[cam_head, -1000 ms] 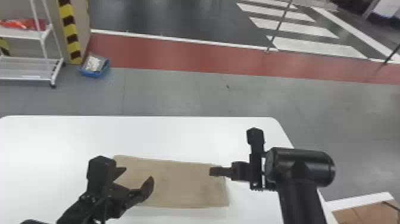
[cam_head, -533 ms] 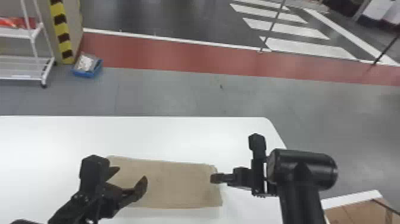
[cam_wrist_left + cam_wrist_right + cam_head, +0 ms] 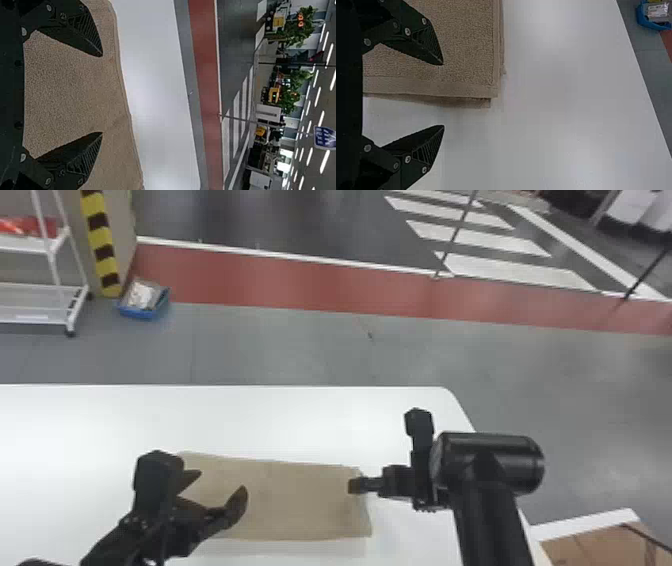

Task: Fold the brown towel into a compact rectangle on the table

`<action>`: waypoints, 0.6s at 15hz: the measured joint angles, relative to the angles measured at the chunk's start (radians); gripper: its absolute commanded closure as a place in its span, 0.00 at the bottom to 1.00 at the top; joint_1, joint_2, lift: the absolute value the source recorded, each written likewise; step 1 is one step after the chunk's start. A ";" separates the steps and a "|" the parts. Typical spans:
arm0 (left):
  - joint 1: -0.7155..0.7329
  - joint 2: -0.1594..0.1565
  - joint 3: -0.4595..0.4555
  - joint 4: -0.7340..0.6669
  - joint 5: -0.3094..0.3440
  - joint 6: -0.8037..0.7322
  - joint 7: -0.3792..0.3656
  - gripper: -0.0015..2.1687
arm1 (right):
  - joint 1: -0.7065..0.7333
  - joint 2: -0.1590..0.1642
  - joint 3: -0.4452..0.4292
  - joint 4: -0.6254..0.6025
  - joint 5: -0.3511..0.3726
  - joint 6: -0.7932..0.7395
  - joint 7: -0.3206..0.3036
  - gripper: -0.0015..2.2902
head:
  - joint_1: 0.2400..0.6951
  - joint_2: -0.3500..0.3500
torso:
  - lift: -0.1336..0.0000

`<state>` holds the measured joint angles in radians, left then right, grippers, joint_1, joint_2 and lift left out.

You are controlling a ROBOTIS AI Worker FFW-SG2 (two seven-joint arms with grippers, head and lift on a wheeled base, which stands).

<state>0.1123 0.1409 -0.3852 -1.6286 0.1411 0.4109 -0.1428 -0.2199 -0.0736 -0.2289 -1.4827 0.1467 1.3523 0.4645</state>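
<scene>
Bright glare, perhaps from overhead lights [image 3: 325, 161], whitens the table [image 3: 300, 420].

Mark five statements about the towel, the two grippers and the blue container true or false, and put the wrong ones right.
1. The brown towel lies on the white table. True.
2. The right gripper is shut on the towel. False: its fingers are spread apart.
3. The left gripper is open over the towel. True.
4. The blue container stands on the table. False: it is on the floor.
5. The towel is bunched into a ball. False: it lies flat.
</scene>
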 measured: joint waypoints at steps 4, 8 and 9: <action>0.002 0.000 -0.014 -0.002 0.000 0.000 0.003 0.10 | -0.024 0.002 0.020 0.047 0.014 -0.017 -0.004 0.17 | 1.00 0.05 | 1.00; 0.011 0.004 -0.015 -0.013 0.000 -0.003 0.007 0.10 | -0.051 0.006 0.043 0.090 0.019 -0.031 -0.007 0.22 | 1.00 0.07 | 1.00; 0.015 0.005 -0.014 -0.016 0.000 -0.003 0.007 0.10 | -0.059 0.007 0.048 0.099 0.021 -0.031 -0.008 0.25 | 1.00 0.07 | 1.00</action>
<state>0.1269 0.1461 -0.3991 -1.6441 0.1411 0.4074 -0.1353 -0.2787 -0.0666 -0.1805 -1.3841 0.1677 1.3217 0.4570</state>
